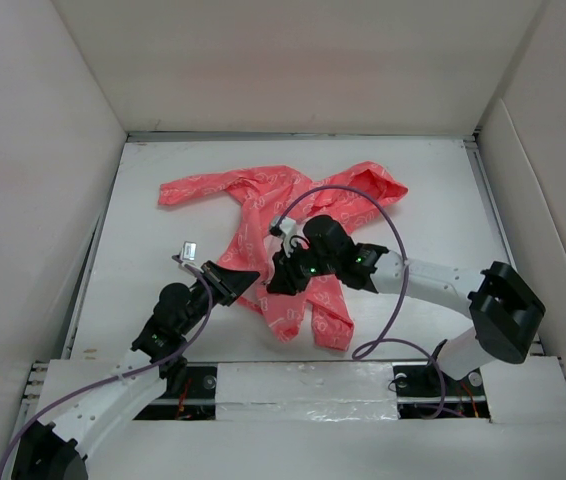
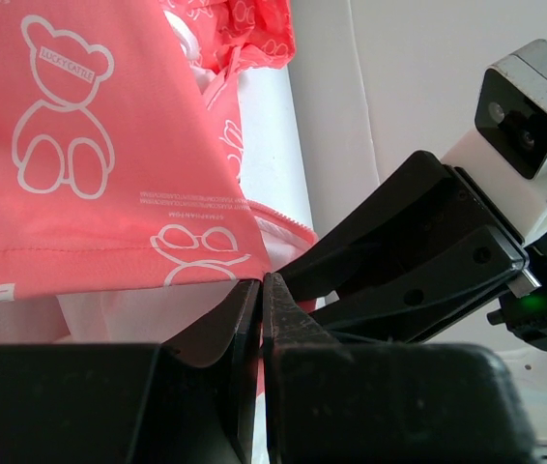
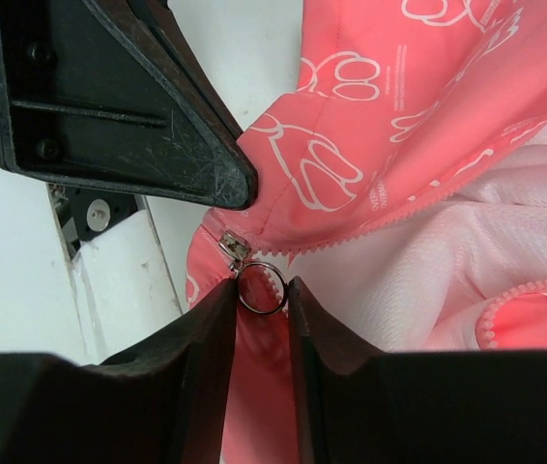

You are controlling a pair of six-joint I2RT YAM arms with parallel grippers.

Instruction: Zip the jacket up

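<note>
— So the left fingers (image 2: 259, 290) are pinched shut on the hem of the jacket (image 1: 253, 190), middle of the worktop (image 1: 443, 200)?
— Yes. And the right fingers (image 1: 276, 282) sit nearly shut astride the ring (image 3: 260, 288), gripping nothing.
— Risk?
— The ring may slip out as they close, and a hard pull could free the hem. Whether both tooth rows meet in the slider, I can't see.
</note>
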